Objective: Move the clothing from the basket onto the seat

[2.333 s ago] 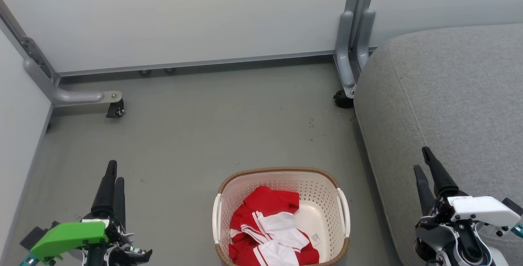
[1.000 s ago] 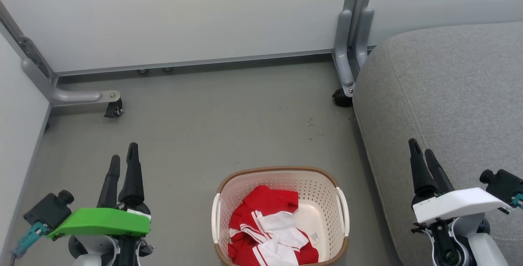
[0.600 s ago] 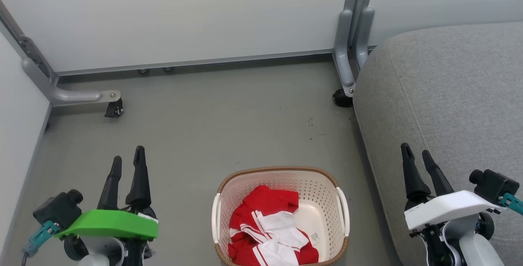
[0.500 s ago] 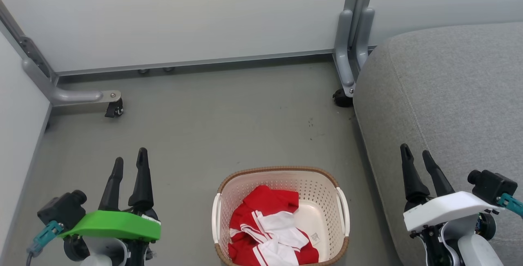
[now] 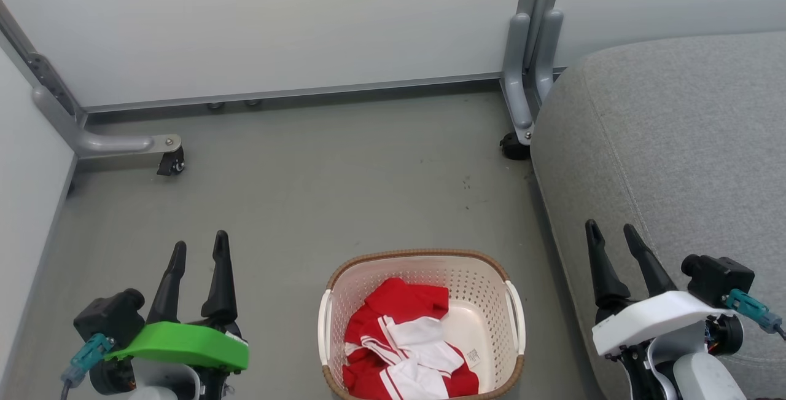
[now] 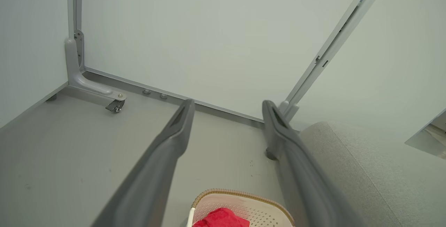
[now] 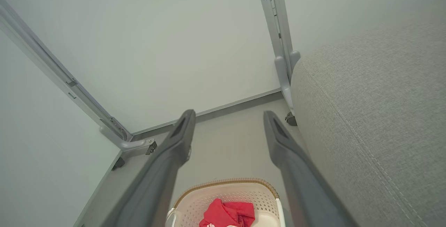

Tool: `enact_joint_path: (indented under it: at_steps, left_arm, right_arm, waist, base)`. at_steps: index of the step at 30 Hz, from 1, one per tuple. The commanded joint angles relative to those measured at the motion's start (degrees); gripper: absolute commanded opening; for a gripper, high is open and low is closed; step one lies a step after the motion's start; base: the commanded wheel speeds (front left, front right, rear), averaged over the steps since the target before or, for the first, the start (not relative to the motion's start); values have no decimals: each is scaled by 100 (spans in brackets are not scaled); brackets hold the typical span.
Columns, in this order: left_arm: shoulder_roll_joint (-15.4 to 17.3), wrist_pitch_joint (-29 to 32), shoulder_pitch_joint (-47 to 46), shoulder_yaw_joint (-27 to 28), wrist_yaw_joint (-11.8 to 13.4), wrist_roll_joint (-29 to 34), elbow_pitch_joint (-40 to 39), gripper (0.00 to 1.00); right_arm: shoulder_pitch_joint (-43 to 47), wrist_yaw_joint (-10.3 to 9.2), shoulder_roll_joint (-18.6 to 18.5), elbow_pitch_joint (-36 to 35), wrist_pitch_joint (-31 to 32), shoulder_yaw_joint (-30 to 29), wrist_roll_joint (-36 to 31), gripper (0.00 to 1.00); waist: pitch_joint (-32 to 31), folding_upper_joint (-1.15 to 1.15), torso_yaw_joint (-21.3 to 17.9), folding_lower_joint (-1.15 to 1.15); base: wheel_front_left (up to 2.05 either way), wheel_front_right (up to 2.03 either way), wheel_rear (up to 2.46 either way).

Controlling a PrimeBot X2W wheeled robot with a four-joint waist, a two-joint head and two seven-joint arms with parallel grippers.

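None of the clothing (image 5: 399, 338) lay on the seat (image 5: 688, 142) at this moment, so by my judgement the whole task was left to do, every lift and every carry.

At 8 o'clock of the head view the left gripper (image 5: 200, 243) hung above the floor (image 5: 319, 191), its two fingers spread apart and holding nothing. At 6 o'clock the basket (image 5: 424, 254) stood on the floor, between the two grippers and apart from both. Inside it the clothing was one crumpled red and white heap, pushed toward the 8 o'clock side of the basket. The 3 o'clock side showed the bare bottom with a small paper label (image 5: 474, 358). At 4 o'clock the right gripper (image 5: 611, 231) was released too and empty, in front of the edge of the seat. The seat took the 3 o'clock side, near the basket, and no garment lay on the part that showed.
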Motion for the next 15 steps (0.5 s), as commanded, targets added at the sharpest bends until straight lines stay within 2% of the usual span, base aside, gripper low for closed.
enact_joint_path:
  at_steps: [1, 15]
  left_arm:
    - [35, -55, 28, 20, -20, 192, -30, 100]
    - [7, -249, 80, 29, -20, 911, 90, 100]
  right_arm:
    - [-3, 3, -20, -66, -32, 24, -167, 100]
    - [114, 3, 23, -116, 78, 31, -802, 100]
  waist:
    - [-4, 0, -6, 0]
    - [-33, 0, -20, 0]
  base:
    - [0, 0, 0]
    - [0, 0, 0]
